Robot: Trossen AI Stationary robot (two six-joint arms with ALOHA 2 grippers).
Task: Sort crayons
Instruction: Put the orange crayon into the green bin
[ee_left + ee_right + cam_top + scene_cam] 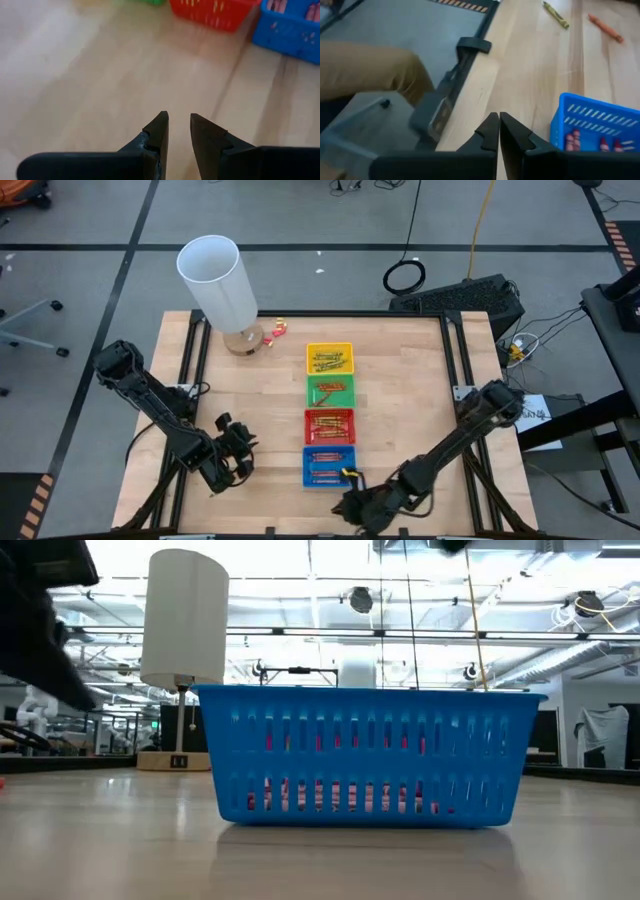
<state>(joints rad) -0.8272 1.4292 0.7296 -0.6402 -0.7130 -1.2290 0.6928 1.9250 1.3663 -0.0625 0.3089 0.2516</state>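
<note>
Four trays stand in a row down the table's middle: yellow (329,359), green (330,390), red (329,425) and blue (328,467), each with several crayons lying in it. Two loose crayons, one olive (556,15) and one orange (605,27), lie flat on the wood beyond the blue tray (595,127). My left gripper (240,442) (178,117) hovers left of the red and blue trays, slightly open, with nothing between its fingers. My right gripper (350,498) (499,116) is shut and empty, just off the blue tray's near right corner.
A tall white cylinder (222,280) on a wooden base stands at the table's far left, with small red and yellow bits (275,330) beside it. A person's leg (365,70) shows past the table's near edge. Bare wood lies left and right of the trays.
</note>
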